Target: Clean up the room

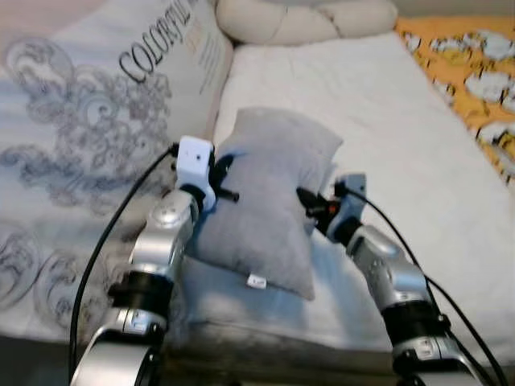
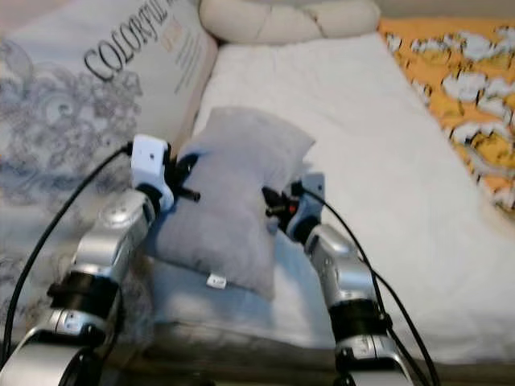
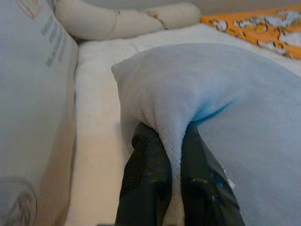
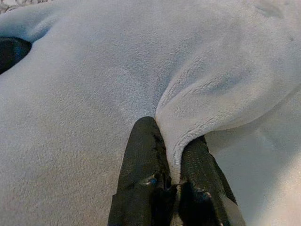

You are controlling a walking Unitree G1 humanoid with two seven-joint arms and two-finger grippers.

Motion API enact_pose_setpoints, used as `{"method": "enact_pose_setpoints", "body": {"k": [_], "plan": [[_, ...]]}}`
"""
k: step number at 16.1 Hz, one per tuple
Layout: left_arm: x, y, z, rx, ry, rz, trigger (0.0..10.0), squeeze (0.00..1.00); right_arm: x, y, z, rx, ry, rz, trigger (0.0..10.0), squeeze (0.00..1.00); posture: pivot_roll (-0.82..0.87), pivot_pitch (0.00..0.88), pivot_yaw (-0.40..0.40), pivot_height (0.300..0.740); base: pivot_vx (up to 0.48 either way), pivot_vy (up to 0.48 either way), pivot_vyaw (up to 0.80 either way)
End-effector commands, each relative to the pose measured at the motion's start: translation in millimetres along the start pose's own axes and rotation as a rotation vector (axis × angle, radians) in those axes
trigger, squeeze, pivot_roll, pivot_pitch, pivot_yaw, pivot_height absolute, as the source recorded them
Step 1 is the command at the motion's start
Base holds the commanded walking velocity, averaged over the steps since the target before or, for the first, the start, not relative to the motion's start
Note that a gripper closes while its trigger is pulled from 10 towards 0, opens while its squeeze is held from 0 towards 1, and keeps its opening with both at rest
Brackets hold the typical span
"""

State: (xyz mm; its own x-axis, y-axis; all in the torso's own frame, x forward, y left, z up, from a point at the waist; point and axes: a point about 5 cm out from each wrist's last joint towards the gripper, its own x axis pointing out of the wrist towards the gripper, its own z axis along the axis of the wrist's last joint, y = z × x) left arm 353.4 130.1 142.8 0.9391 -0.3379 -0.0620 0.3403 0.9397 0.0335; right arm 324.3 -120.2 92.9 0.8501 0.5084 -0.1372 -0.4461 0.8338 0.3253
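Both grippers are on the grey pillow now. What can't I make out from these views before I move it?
- Underside of the grey pillow: hidden by the pillow itself, head views.
- Print on its small white tag: too small.
- Left gripper and right gripper fingertips: buried in pinched fabric.
- Orange blanket: cut off at the edge.

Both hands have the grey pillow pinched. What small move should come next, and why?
Probably carry the grey pillow forward toward the head of the bed. The left hand and right hand each pinch a fold of it, and it sits tilted near the foot edge, short of the cream pillow.
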Motion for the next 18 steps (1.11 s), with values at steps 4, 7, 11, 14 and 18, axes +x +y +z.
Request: {"method": "enact_pose_setpoints", "body": {"k": [4, 7, 11, 14, 18], "plan": [[-0.6, 9.2, 10, 0.053, -0.044, -0.002, 10.0, 0.0, -1.4, 0.8, -2, 0.011, -0.009, -0.023, 10.0, 0.0, -0.02, 0.0, 0.112, 0.74, 0.073, 0.0, 0.0], [0.9, 3.1, 9, 0.067, -0.043, -0.041, 10.0, 0.0, -3.5, -3.7, -4, 0.012, -0.005, -0.054, 10.0, 0.0, -0.02, 0.0, 0.115, 0.74, 0.0, 0.0, 0.0], [6.6, -2.3, 6, 0.105, -0.027, -0.087, 10.0, 0.0, -5.4, -11.1, -5, 0.043, -0.009, -0.118, 10.0, 0.0, -0.04, 0.0, 0.13, 0.74, 0.0, 0.0, 0.0], [12.8, -6.9, 6, 0.133, -0.009, -0.111, 10.0, 0.0, -8.0, -20.0, -5, 0.043, -0.018, -0.182, 10.0, 0.0, -0.05, 0.0, 0.142, 0.74, 0.0, 0.0, 0.0], [22.2, -9.9, 3, 0.227, 0.024, -0.145, 10.0, 0.0, -13.0, -28.2, 0, 0.048, -0.093, -0.23, 10.0, 1.0, -0.08, 0.0, 0.165, 0.74, 0.0, 0.0, 0.0]]}}
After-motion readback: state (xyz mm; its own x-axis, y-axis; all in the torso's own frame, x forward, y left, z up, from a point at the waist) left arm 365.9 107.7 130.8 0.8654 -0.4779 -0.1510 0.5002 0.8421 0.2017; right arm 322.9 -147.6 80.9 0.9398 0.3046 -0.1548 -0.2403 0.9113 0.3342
